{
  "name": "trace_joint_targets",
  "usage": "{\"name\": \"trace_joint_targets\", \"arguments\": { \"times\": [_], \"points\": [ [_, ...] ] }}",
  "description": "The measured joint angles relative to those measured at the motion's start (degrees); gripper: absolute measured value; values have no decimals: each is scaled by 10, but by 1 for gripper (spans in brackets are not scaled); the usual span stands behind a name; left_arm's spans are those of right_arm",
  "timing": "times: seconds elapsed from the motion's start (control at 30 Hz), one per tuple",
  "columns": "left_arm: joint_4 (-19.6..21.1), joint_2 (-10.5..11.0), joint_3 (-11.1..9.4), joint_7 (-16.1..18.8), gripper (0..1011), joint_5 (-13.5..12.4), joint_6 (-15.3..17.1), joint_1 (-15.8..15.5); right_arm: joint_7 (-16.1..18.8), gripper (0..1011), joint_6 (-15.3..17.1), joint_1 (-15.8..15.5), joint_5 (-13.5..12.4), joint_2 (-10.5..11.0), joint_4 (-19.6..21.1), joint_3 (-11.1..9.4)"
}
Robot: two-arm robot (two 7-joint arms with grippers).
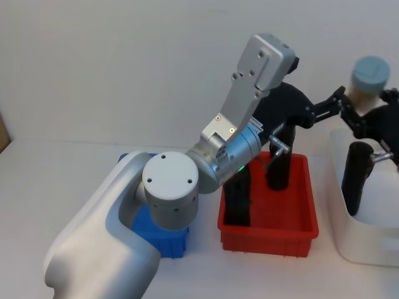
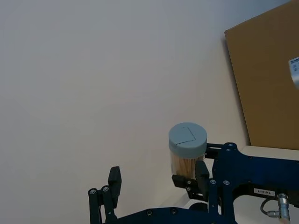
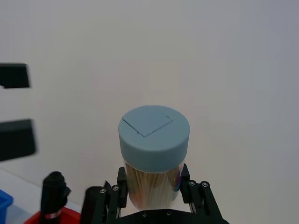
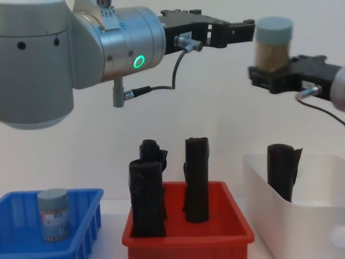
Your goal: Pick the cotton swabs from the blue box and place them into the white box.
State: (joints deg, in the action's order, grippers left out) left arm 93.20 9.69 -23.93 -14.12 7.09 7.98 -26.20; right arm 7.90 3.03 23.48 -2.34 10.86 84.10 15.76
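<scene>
A cotton swabs tub (image 4: 273, 42) with a grey-blue lid is held high in the air, above the white box (image 4: 260, 186). My right gripper (image 4: 272, 73) is shut on its lower half; the right wrist view shows the tub (image 3: 154, 140) upright between the pads. My left gripper (image 4: 242, 30) is open, its fingertips level with the tub and just to its left, apart from it. In the head view the tub (image 1: 370, 78) hangs over the white box (image 1: 349, 233). Another cotton swabs tub (image 4: 53, 213) stands in the blue box (image 4: 81, 226).
A red bin (image 4: 188, 237) between the two boxes holds tall black rolls (image 4: 197, 178). One black roll (image 4: 283, 170) leans inside the white box. My left arm (image 1: 168, 187) covers most of the blue box (image 1: 169, 242) in the head view.
</scene>
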Motion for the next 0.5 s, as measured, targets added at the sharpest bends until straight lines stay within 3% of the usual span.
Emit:
{"name": "trace_joint_targets", "arguments": {
  "times": [0.5],
  "points": [
    [0,0,0,0,1004,0,0,0,-48,626,87,-5,-18,14,-19,-24]
  ]
}}
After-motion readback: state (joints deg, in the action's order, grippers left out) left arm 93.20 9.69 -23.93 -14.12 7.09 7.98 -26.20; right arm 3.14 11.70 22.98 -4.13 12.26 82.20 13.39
